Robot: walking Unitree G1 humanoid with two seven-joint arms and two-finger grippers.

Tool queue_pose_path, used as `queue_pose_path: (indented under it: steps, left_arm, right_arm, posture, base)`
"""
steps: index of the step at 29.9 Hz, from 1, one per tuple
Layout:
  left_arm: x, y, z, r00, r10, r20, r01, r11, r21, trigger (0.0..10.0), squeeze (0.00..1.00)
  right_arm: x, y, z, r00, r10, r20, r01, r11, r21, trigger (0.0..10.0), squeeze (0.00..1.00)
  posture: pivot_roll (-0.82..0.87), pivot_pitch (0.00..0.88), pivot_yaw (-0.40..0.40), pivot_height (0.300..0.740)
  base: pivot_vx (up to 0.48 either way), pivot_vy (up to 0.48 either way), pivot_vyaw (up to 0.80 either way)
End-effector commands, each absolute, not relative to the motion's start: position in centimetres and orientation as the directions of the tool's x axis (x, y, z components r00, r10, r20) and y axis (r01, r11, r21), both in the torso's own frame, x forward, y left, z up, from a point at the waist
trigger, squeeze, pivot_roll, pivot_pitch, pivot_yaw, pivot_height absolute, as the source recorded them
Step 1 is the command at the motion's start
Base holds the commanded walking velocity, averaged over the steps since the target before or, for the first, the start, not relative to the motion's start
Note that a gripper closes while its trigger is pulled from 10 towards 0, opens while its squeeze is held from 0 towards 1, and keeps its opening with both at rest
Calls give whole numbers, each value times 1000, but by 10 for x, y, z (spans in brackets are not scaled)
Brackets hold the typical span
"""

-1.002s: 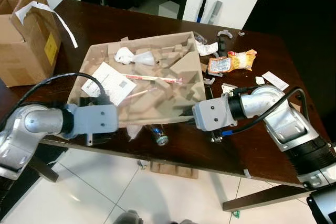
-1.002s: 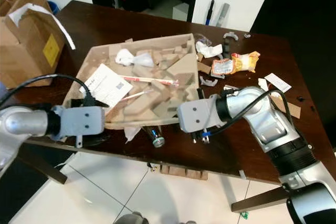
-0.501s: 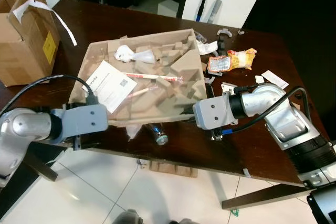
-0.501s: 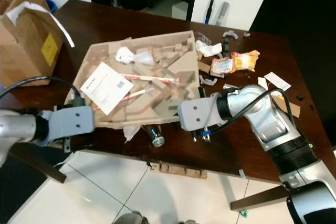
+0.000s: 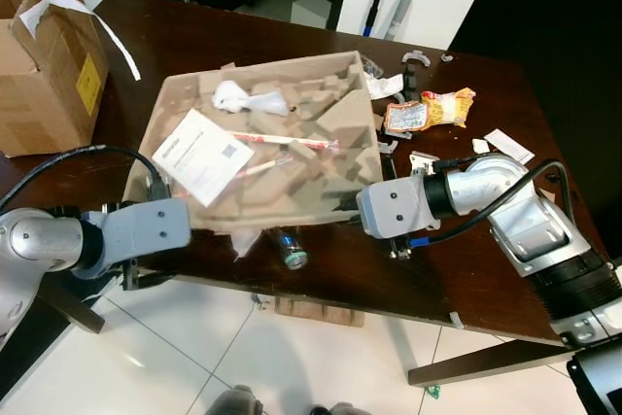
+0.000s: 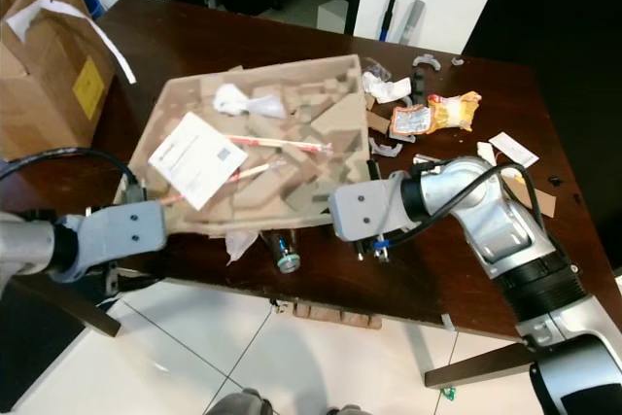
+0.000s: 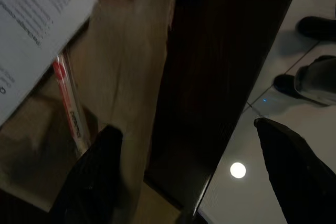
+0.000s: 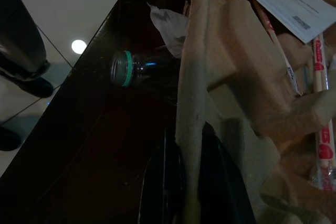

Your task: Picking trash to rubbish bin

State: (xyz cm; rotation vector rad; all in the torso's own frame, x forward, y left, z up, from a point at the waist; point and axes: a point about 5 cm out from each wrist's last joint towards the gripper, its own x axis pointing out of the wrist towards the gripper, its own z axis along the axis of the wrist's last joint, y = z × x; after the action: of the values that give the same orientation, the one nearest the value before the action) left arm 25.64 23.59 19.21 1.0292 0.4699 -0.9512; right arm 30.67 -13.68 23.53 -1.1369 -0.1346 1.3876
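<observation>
Pulp tray (image 5: 292,143), light but floppy, is clamped at its rim by right tool (image 8: 190,192); left tool (image 7: 184,177) is released.

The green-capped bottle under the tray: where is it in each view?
Left eye view: bottle below the cardboard tray's near edge.
Right eye view, same spot.
Left wrist view: not in it.
Right wrist view, beside the tray edge.
Shared landmark: the white leaflet.

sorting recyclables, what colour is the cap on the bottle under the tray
Green, on the bottle cap; clearest in the right wrist view.
</observation>
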Motion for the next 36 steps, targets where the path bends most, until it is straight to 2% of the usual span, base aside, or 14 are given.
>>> queue_pose_path:
  steps: [1,2,3,13,22,23,24,25,36]
  left_arm:
    - [254,244,199,555,-384,-738,829,179,530,10000,47]
    - [255,246,200,562,-375,-737,824,181,536,10000,47]
    - [256,247,200,568,-365,-738,821,180,542,10000,0]
    - [263,253,184,591,-312,-744,805,160,571,10000,0]
    - [272,250,172,602,-331,-727,795,161,585,10000,0]
    - [273,250,170,601,-335,-725,796,166,582,9569,0]
    - [274,250,169,600,-339,-724,796,165,582,3765,0]
    - [273,250,167,589,-348,-729,804,167,570,0,0]
    - [274,249,166,577,-366,-730,811,149,566,0,0]
  right_arm:
    - [308,-141,240,287,807,-516,-682,-206,-701,0,0]
    - [308,-141,240,287,807,-516,-682,-205,-702,0,0]
    - [308,-141,240,287,808,-514,-683,-204,-702,0,0]
    - [305,-140,241,268,820,-506,-688,-204,-696,0,0]
    - [302,-137,243,257,832,-493,-687,-201,-698,0,0]
    - [302,-137,243,257,832,-492,-687,-201,-699,0,0]
    - [301,-137,243,257,833,-490,-686,-200,-699,0,0]
    - [301,-137,243,258,833,-489,-686,-199,-700,0,0]
    - [301,-135,245,267,842,-468,-682,-178,-709,0,0]
  posture:
    - [200,164,-108,740]
    - [200,164,-108,740]
    - [200,164,-108,740]
    - [200,165,-106,740]
    - [190,156,-112,740]
    - [190,156,-112,740]
    - [190,156,-112,740]
    - [186,150,-110,740]
    - [187,149,-104,740]
  base:
    - [0,0,0]
    - [0,0,0]
    - [0,0,0]
    - [0,0,0]
    - [0,0,0]
    - [0,0,0]
    - [0,0,0]
    - [0,0,0]
    - [0,0,0]
